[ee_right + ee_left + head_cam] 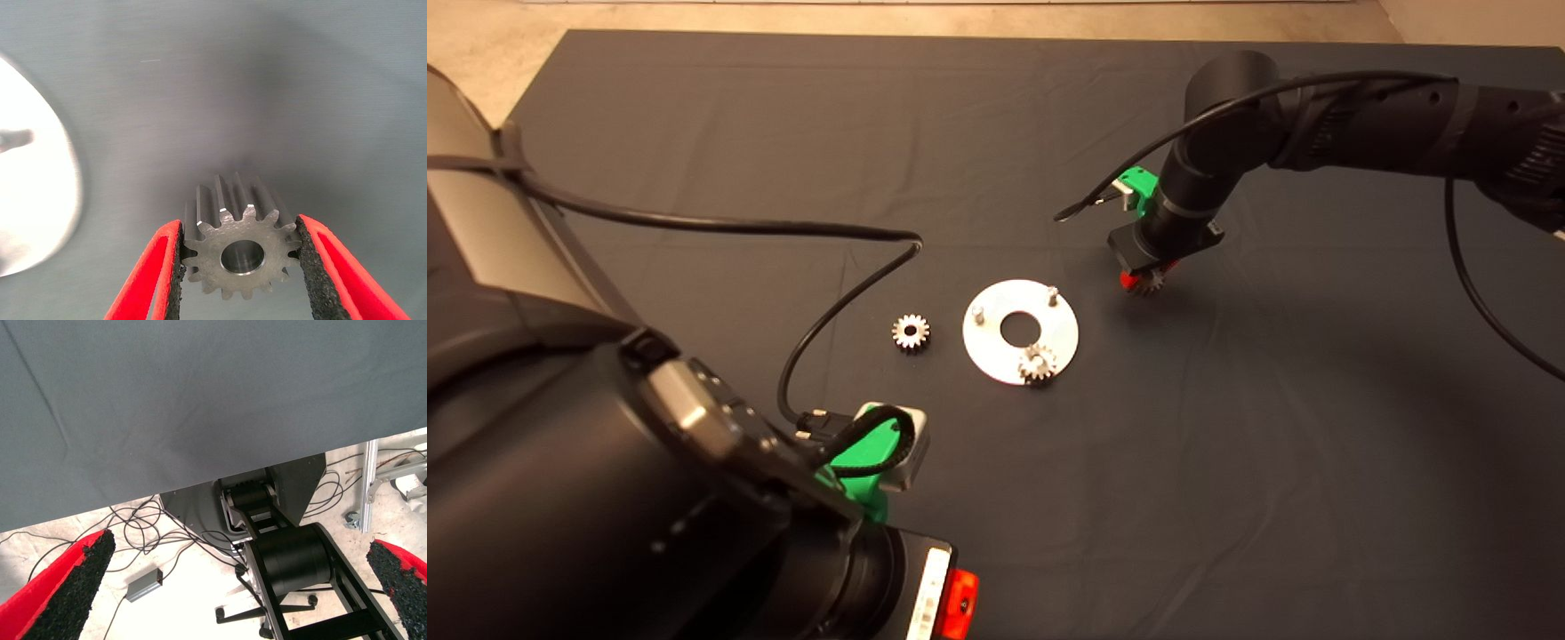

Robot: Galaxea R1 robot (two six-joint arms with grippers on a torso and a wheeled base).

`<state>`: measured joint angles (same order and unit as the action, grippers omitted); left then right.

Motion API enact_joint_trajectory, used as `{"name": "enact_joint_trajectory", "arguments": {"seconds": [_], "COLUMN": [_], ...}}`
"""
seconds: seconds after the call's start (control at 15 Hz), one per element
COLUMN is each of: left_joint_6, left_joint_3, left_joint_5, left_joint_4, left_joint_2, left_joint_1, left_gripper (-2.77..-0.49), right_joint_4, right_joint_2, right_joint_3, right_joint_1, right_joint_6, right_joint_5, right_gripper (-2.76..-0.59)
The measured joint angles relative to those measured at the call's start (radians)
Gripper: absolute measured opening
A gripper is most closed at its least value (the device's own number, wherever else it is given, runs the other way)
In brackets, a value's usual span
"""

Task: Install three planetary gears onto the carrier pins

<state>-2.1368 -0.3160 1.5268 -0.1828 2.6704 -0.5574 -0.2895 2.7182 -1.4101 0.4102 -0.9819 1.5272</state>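
Observation:
The silver carrier disc point(996, 356) lies mid-mat with three upright pins. One planetary gear point(1038, 363) sits on the near pin; the far pin point(1052, 293) and the left pin point(978, 314) are bare. A second gear point(911, 332) lies flat on the mat left of the disc. My right gripper point(1144, 282) hovers just right of the disc, shut on a third gear point(240, 248), its pads against the teeth on both sides. The disc's edge point(40, 220) shows in the right wrist view. My left gripper point(240, 587) waits open at the lower left.
A black cable point(845, 293) loops over the mat left of the loose gear. Beyond the mat's edge the left wrist view shows the floor with wires and a black stand point(293, 560).

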Motion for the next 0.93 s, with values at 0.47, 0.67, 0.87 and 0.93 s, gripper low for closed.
{"name": "enact_joint_trajectory", "arguments": {"seconds": [0.47,0.67,0.87,0.93], "left_joint_6": [0.0,0.0,0.0,0.0], "left_joint_3": [0.0,0.0,0.0,0.0], "left_joint_5": [0.0,0.0,0.0,0.0], "left_joint_4": [0.0,0.0,0.0,0.0], "left_joint_2": [0.0,0.0,0.0,0.0], "left_joint_1": [0.0,0.0,0.0,0.0], "left_gripper": [-0.49,-0.49,-0.49,-0.49], "right_joint_4": [0.037,0.038,0.043,0.044], "right_joint_2": [0.106,0.142,0.164,0.167], "right_joint_3": [-0.074,-0.103,-0.115,-0.116], "right_joint_1": [0.002,0.006,0.012,0.017], "right_joint_6": [-0.007,-0.007,-0.007,-0.007], "right_joint_5": [0.0,-0.001,-0.001,-0.002], "right_gripper": [-2.31,-2.31,-2.31,-2.31]}}
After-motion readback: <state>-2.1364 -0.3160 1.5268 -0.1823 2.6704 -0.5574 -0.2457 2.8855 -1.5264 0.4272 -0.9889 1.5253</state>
